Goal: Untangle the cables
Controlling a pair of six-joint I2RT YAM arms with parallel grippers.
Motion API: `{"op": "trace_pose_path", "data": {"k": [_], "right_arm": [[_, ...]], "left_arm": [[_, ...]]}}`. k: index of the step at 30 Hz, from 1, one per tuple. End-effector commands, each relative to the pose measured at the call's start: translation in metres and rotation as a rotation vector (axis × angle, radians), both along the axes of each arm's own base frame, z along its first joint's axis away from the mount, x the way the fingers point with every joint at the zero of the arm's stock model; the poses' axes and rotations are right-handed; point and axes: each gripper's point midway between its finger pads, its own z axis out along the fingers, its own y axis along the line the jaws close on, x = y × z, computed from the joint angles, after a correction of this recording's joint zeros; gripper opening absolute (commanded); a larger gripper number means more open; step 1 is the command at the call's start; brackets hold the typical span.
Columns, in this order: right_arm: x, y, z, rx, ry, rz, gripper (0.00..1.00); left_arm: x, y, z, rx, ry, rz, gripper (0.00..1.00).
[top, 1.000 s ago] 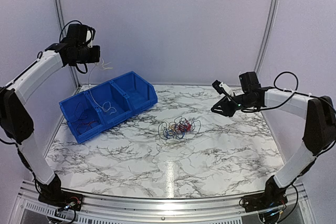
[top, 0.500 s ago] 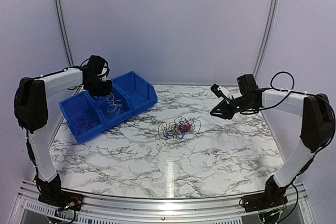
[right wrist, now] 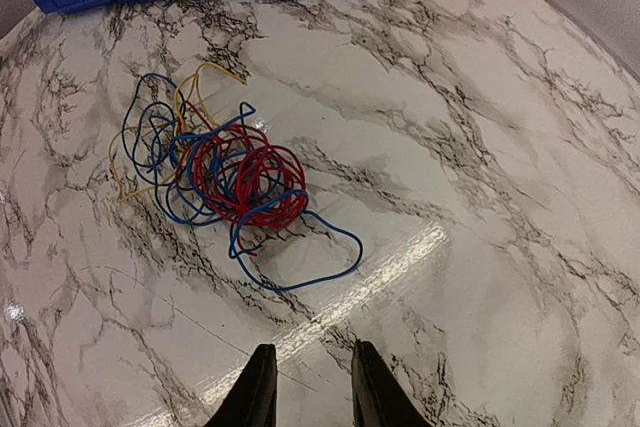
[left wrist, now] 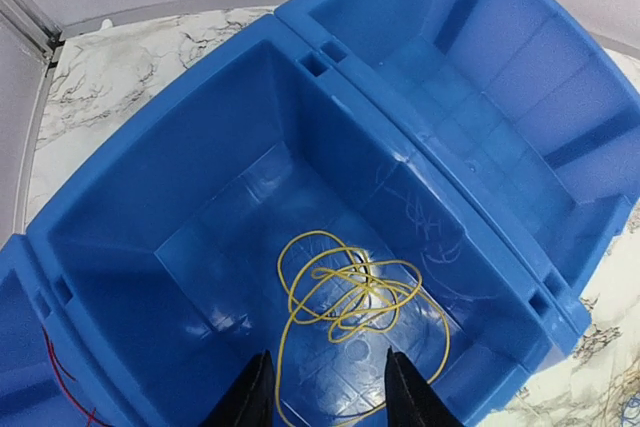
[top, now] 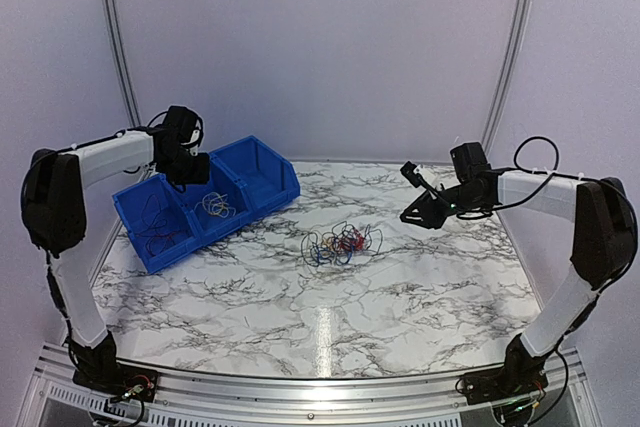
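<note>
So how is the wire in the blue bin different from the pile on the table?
The wire in the bin is all yellow; the pile mixes red, blue and yellow. The wire is one loose coil; the pile is a tangled clump. The wire lies in the bin's middle compartment, the pile on the marble table. Both are thin and bendy.

Red/blue/yellow cable tangle (right wrist: 215, 172) — ctr of table (top: 420, 287); loose yellow coil (left wrist: 350, 292) in bin's (left wrist: 200, 147) mid compt.

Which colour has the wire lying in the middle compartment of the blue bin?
Yellow. The wire coil shows best in the left wrist view.
</note>
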Motion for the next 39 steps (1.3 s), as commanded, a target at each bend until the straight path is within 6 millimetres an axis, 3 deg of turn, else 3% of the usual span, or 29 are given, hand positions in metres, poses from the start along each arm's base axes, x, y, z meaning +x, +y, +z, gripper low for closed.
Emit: {"op": "trace_pose_path", "data": {"k": [1, 4, 7, 9, 11, 14, 16, 20, 26, 30, 34, 39], "right_arm": [[0.001, 0.002, 0.004, 0.001, -0.005, 0.017, 0.27], [0.001, 0.003, 0.006, 0.004, -0.012, 0.017, 0.27], [0.000, 0.003, 0.008, 0.011, -0.015, 0.019, 0.28], [-0.001, 0.004, 0.009, 0.012, -0.021, 0.024, 0.28], [-0.001, 0.005, 0.008, 0.011, -0.021, 0.027, 0.28], [-0.002, 0.008, 0.006, 0.005, -0.020, 0.037, 0.28], [-0.004, 0.011, 0.004, -0.001, -0.018, 0.044, 0.28], [-0.007, 0.016, 0.000, -0.014, -0.015, 0.064, 0.29], [-0.013, 0.025, -0.007, -0.027, -0.005, 0.099, 0.29], [-0.016, 0.029, -0.009, -0.034, -0.004, 0.113, 0.30], [-0.017, 0.030, -0.010, -0.035, -0.001, 0.119, 0.30], [-0.018, 0.031, -0.011, -0.036, 0.001, 0.123, 0.31]], "left_arm": [[-0.013, -0.010, 0.062, -0.085, -0.134, -0.047, 0.40], [-0.037, -0.057, 0.104, -0.122, -0.268, -0.218, 0.41], [-0.074, -0.114, 0.139, -0.102, -0.381, -0.393, 0.42], [-0.097, -0.143, 0.148, -0.113, -0.408, -0.464, 0.43], [-0.117, -0.167, 0.146, -0.154, -0.399, -0.509, 0.43], [-0.138, -0.198, 0.120, -0.213, -0.345, -0.547, 0.44], [-0.150, -0.213, 0.088, -0.199, -0.292, -0.563, 0.45], [-0.156, -0.231, 0.034, -0.139, -0.212, -0.536, 0.45], [-0.156, -0.254, -0.021, -0.166, -0.144, -0.533, 0.46], [-0.152, -0.270, -0.044, -0.218, -0.118, -0.531, 0.46], [-0.143, -0.274, -0.059, -0.196, -0.112, -0.502, 0.42], [-0.134, -0.277, -0.070, -0.180, -0.114, -0.480, 0.24]]}}
